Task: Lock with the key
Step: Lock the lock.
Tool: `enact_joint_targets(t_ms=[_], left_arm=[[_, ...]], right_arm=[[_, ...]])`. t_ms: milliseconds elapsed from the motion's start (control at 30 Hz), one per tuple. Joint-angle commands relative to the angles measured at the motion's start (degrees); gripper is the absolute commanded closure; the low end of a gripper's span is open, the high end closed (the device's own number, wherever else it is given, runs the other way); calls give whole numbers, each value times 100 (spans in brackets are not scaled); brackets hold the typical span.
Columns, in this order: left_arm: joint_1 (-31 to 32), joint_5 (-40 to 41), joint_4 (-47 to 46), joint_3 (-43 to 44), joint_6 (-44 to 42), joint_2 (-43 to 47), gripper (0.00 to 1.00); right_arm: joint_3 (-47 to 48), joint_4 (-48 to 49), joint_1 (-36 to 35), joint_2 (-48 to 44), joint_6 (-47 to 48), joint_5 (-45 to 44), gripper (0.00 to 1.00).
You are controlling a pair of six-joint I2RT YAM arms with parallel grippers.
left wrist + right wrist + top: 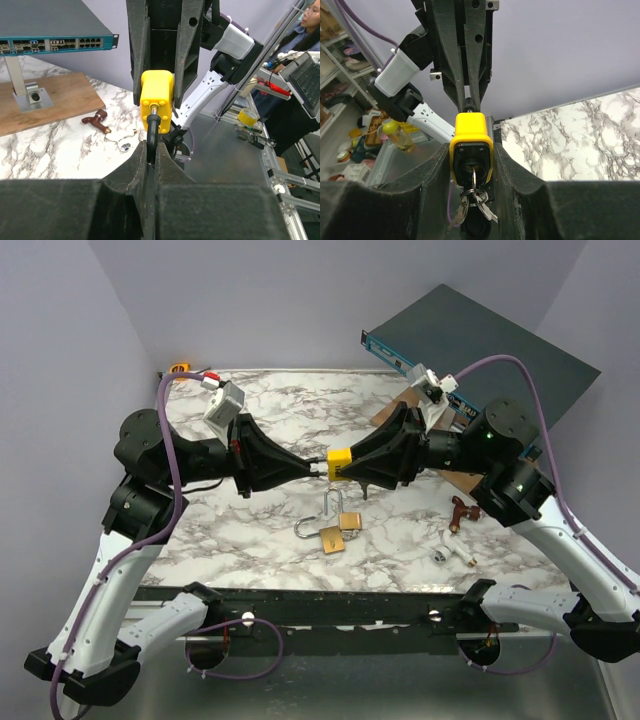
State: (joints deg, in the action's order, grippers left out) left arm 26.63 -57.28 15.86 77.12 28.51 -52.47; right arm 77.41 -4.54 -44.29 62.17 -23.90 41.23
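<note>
Right gripper (471, 162) jaws clamped on the yellow plastic-cased padlock (339, 462) body. Left gripper (151, 152) jaws pinched shut on its black shackle (151, 127). Silver key (473, 177) seated in the keyhole between the right jaws.

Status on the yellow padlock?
Right hand shut on yellow padlock, key in keyhole. Left hand shut on shackle. Nothing blocking.
</note>
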Motion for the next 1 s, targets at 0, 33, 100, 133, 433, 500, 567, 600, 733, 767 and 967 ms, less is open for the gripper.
enact_joint_targets(t_ms=[0,33,100,133,433,500,567,600,733,767,967], left_arm=[[-19,-339,-658,-238,450,17,100],[-18,-388,-880,-317,606,17,100],[-20,-446,-1231,-453,893,12,100],[-18,-464,-1341,-500,988,9,100],[47,-454,-2007,-672,1653,-9,100],[52,-520,-2164,-669,1848,-21,100],[61,-487,-2078,-614,1878,-39,100],[60,-496,-2097,-604,1938,-53,100],[81,-571,-2304,-604,2284,-137,100],[87,-607,-2370,-589,2392,-156,100],[96,-626,-2150,-464,2474,-194,100]], right_arm=[[217,96,-22,13,69,-17,99],[205,140,-20,31,42,17,99],[179,201,-26,57,23,58,99],[168,212,-27,66,24,75,99],[8,616,-35,205,-115,256,99],[-7,567,-36,233,-40,194,99],[11,520,-35,260,10,162,99],[-1,583,-36,260,-12,173,99],[-4,599,-44,295,47,93,99],[11,538,-50,295,94,35,99],[75,463,-79,313,286,-195,99]])
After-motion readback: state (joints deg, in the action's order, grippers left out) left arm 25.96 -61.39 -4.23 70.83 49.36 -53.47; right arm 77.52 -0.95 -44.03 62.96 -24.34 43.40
